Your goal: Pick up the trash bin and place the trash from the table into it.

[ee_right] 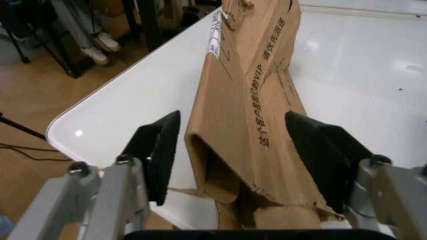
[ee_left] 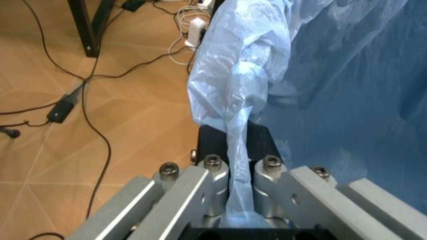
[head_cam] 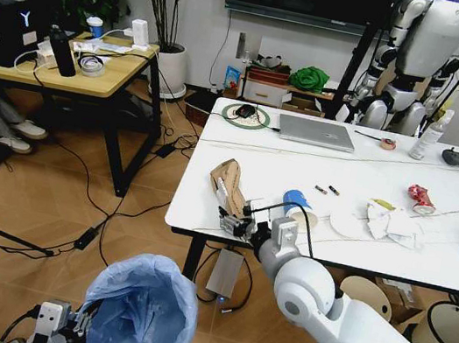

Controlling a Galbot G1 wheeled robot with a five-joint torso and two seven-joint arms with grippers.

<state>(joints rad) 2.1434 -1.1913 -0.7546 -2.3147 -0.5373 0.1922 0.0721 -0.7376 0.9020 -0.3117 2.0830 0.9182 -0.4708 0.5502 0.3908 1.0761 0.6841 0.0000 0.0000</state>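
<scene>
Presently the left tool [ee_left: 239, 187] is clamped on the rim of the blue-lined trash bin [head_cam: 141, 311], held low beside the white marble-look desk [head_cam: 209, 186]. The right tool [ee_right: 233, 160] stands open, its pads either side of the folded brown cardboard [head_cam: 229, 185] at the desk's near corner, not yet closed. In my judgement the first pickup is in hand; next comes closing squarely on the cardboard.

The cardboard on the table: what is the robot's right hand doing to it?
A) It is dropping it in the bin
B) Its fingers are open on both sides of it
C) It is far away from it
B: the right gripper has a finger on each side of the cardboard, gaps showing, on the table.
</scene>
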